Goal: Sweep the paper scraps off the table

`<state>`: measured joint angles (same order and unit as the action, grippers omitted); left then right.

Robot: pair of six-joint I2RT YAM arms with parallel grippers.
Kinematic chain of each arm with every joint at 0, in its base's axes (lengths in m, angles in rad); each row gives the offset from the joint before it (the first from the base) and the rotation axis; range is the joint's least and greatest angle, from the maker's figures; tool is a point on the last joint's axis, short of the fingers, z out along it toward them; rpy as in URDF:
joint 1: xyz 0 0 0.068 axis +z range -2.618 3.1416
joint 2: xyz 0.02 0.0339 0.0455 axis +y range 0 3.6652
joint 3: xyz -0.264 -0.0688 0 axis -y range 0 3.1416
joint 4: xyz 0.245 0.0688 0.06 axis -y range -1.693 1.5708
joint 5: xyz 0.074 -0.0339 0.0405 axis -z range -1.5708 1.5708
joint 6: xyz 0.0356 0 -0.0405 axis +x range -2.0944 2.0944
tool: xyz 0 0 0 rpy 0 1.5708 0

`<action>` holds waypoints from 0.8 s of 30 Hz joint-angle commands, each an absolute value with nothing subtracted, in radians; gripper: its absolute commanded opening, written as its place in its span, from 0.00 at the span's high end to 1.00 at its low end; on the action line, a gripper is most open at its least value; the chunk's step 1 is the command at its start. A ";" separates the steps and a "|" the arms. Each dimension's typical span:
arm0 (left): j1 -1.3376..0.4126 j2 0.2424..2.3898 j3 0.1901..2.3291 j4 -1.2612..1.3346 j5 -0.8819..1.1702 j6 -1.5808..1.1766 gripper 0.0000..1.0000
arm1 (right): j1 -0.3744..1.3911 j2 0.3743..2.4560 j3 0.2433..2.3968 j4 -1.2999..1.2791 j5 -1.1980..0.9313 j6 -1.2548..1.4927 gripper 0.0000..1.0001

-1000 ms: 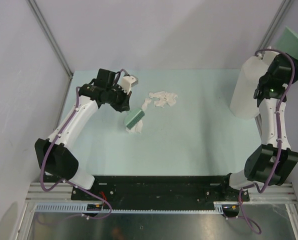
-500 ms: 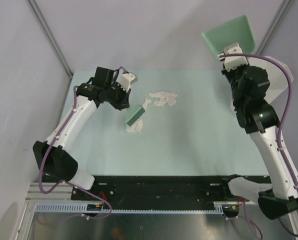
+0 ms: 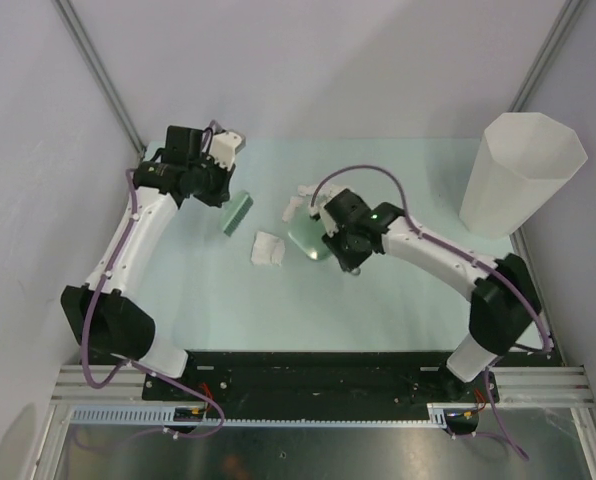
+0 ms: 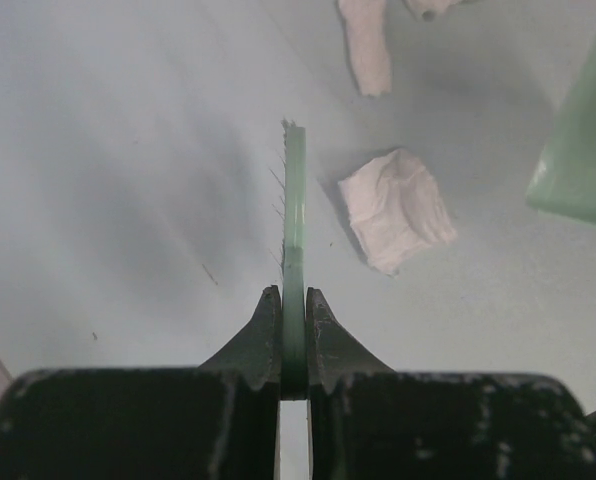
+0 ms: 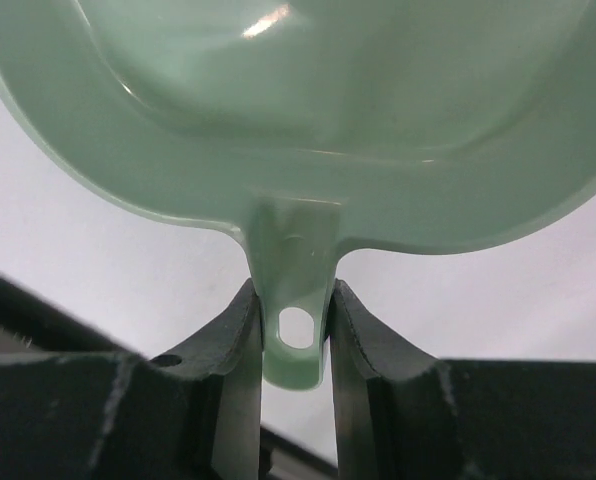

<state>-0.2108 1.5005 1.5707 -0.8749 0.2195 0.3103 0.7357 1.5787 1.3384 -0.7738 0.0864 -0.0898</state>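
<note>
— Green plastic is the news. A second ago the dustpan (image 3: 310,238) was over by the bin (image 3: 521,170) at the far right. Now it is down in the middle of the table (image 3: 408,300).

— Who has it?

— The right gripper (image 5: 296,310). Its jaws are partly closed on the pan's handle, one finger on each side of the hanging hole. That grip held while the arm swung across.

— Is the lip on the table?

— I cannot tell. It is low, at least.

— What lies nearest the arm bases?

— One flat crumpled piece of the paper scraps (image 3: 269,249). It is just left of the pan and looks apart from it.

— The brush was on that piece.

— Over it, yes. The brush (image 4: 294,210) has drawn back to the left and a little farther out. So the piece now sits between brush and pan. The left gripper (image 4: 294,312) is clamped fully on the brush's back edge.

— And farther out?

— The far cluster (image 3: 296,206), just beyond the pan. The right arm hides part of it, so I cannot count the bits.

— What does that mean for the job?

— My guess is that the pan has come back for another load. A stroke to the right should push the near piece in. The far bits are not yet gathered.
</note>
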 commanded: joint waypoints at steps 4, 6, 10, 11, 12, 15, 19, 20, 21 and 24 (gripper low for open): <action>-0.195 1.565 1.520 -0.827 0.167 0.293 1.00 | 0.817 1.739 1.358 -1.040 -0.100 0.034 1.00; -0.193 1.597 1.519 -0.822 0.172 0.285 1.00 | 0.837 1.821 1.368 -1.086 -0.086 0.032 1.00; -0.195 1.621 1.496 -0.821 0.227 0.270 1.00 | 0.847 1.901 1.374 -1.104 -0.124 0.051 1.00; -0.196 1.621 1.488 -0.821 0.247 0.267 1.00 | 0.847 1.910 1.376 -1.106 -0.124 0.045 1.00; -0.199 1.621 1.482 -0.821 0.283 0.267 1.00 | 0.848 1.925 1.385 -1.103 -0.117 0.038 1.00; -0.225 1.618 1.453 -0.821 0.360 0.276 1.00 | 0.848 1.977 1.416 -1.095 -0.068 0.035 1.00; -0.285 1.592 1.408 -0.827 0.532 0.284 1.00 | 0.850 2.051 1.508 -1.065 -0.093 0.022 1.00; -0.301 1.582 1.404 -0.827 0.551 0.291 1.00 | 0.851 2.059 1.522 -1.054 -0.100 0.021 1.00; -0.325 1.574 1.394 -0.836 0.567 0.294 1.00 | 0.853 2.065 1.538 -1.036 -0.104 0.020 1.00; -0.339 1.522 1.390 -0.882 0.688 0.321 1.00 | 0.851 2.059 1.572 -1.006 -0.097 0.028 1.00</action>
